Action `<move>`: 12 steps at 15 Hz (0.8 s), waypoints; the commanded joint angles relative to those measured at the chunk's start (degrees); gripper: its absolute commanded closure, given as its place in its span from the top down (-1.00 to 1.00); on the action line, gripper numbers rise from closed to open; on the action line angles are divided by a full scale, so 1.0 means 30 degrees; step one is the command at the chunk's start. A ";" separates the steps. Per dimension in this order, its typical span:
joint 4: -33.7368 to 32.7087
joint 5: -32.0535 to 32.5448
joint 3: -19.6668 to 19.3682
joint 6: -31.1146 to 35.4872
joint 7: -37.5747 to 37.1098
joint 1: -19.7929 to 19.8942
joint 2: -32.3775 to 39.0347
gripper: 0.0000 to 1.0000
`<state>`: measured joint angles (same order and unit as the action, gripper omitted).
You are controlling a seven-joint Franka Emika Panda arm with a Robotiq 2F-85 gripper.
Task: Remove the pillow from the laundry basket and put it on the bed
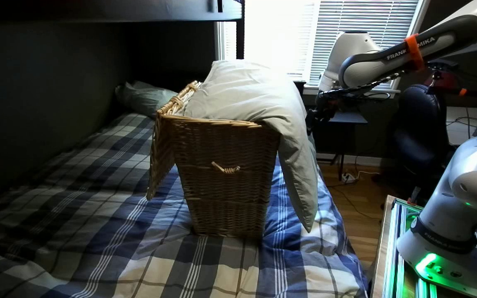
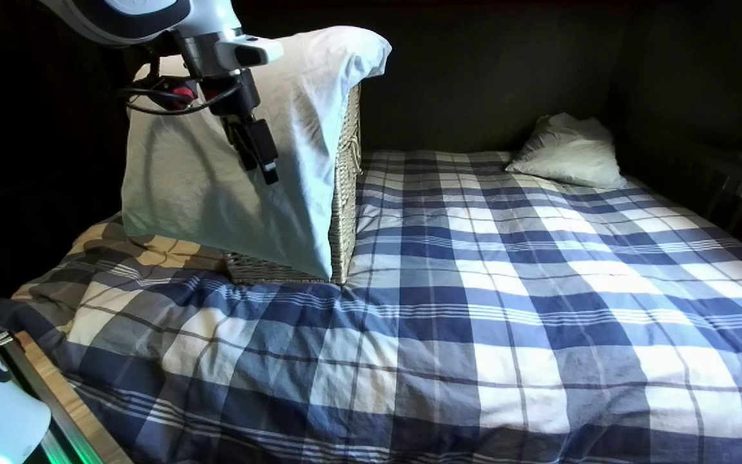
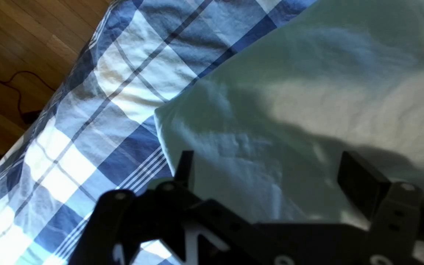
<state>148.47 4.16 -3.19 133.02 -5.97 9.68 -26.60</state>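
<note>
In the wrist view, the end effector (image 3: 265,158) stands spread, jaws well apart, with nothing seen pinched between them. Beyond it lies the pillow (image 3: 315,110), one corner pointing out over the bed (image 3: 83,143). Contact between jaws and cloth cannot be confirmed. The position near that corner is presumably chosen because loose cloth pinches more readily than the plump middle.

In an exterior view, the laundry basket (image 1: 226,182) stands upright on the bed. The pillow lies across its mouth and hangs down one side; how much sits inside is hidden. On the opposite side the lid (image 1: 162,153) hangs open, which leaves the mouth free for removal. The overhanging weight should favour withdrawal.

In an exterior view, the hanging part covers most of the basket's near face, and the end effector points downward in front of it. A grey pillow (image 2: 567,151) rests on the bed, well apart, and is not the item for transfer. Removal is judged partly done, placement not. The next move likely calls for gripping the cloth and drawing outward; the basket could tip with it.
</note>
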 commanded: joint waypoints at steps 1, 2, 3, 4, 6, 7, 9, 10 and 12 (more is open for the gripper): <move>-0.0032 0.0053 -0.0091 -0.0053 -0.0034 -0.0092 -0.0005 1.00; -0.0032 0.0053 -0.0091 -0.0053 -0.0034 -0.0092 -0.0005 1.00; -0.0123 -0.0202 -0.0271 -0.0446 0.0393 -0.0257 -0.0223 1.00; -0.0145 -0.0207 -0.0388 -0.0528 0.0818 -0.0312 -0.0529 1.00; -0.0461 -0.0313 -0.0854 -0.1294 0.2194 -0.0456 -0.1273 1.00; -0.0758 -0.0425 -0.1154 -0.1868 0.2948 -0.0528 -0.1550 1.00; -0.1825 -0.0517 -0.1848 -0.3837 0.4635 -0.0604 -0.2093 1.00; -0.2476 -0.0709 -0.2425 -0.4958 0.5980 -0.0790 -0.2382 1.00; -0.3769 -0.1362 -0.3751 -0.6581 0.8890 -0.1312 -0.2687 1.00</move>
<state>141.58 3.01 -9.24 120.25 10.33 8.41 -32.60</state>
